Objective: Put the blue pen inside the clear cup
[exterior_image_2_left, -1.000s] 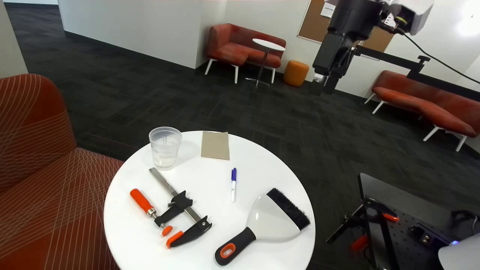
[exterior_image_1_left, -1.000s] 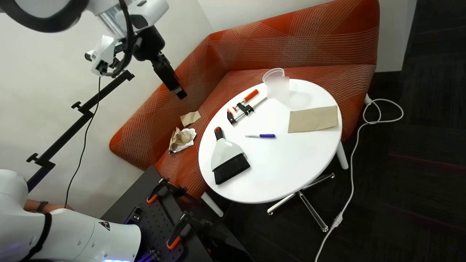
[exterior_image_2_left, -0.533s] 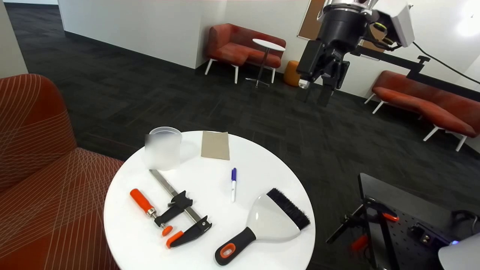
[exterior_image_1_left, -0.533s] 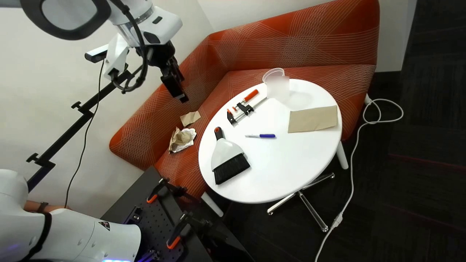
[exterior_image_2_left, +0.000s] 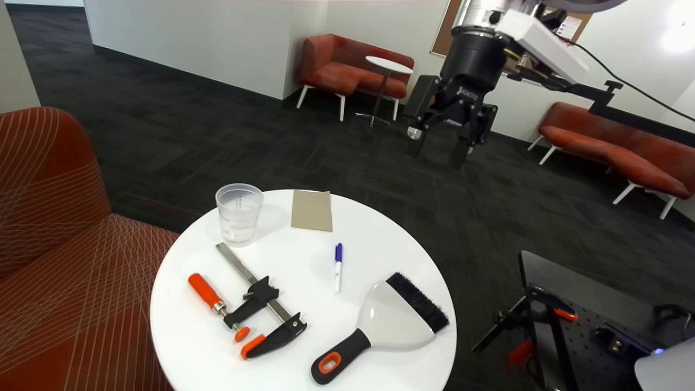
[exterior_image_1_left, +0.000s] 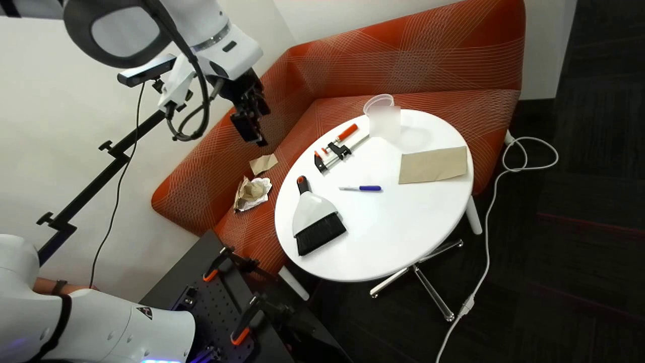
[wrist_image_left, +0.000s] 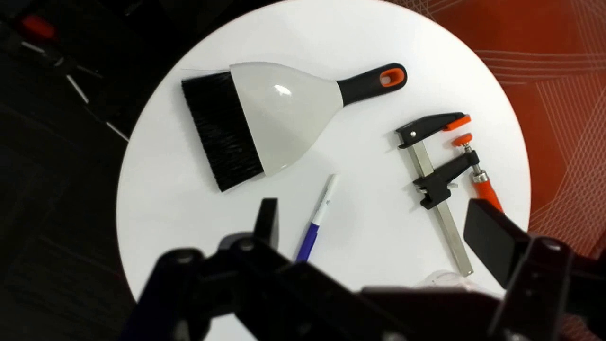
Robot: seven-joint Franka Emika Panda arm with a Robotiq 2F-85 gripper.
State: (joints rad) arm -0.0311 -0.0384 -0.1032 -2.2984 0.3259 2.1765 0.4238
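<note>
The blue pen (exterior_image_2_left: 338, 266), with a dark blue cap and a white barrel, lies flat on the white round table. It also shows in an exterior view (exterior_image_1_left: 369, 188) and in the wrist view (wrist_image_left: 308, 241), where the gripper covers its cap end. The clear cup (exterior_image_2_left: 239, 217) stands upright near the table's far edge. Its rim shows in an exterior view (exterior_image_1_left: 378, 102), the rest blurred; only a sliver shows in the wrist view (wrist_image_left: 440, 278). My gripper (exterior_image_2_left: 437, 149) is open and empty, high in the air and apart from pen and cup. Its fingers are wide apart in the wrist view (wrist_image_left: 376, 227).
A white dustpan with black brush (exterior_image_2_left: 399, 320) and an orange-handled clamp (exterior_image_2_left: 260, 298) lie on the table (exterior_image_2_left: 304, 320) near the pen. A brown paper piece (exterior_image_2_left: 311, 210) lies near the cup. An orange-red couch (exterior_image_1_left: 403, 55) borders the table.
My arm has moved lower and closer to the table, and the wrist has turned so both fingers show apart. The pen, cup and other table items have not moved.
</note>
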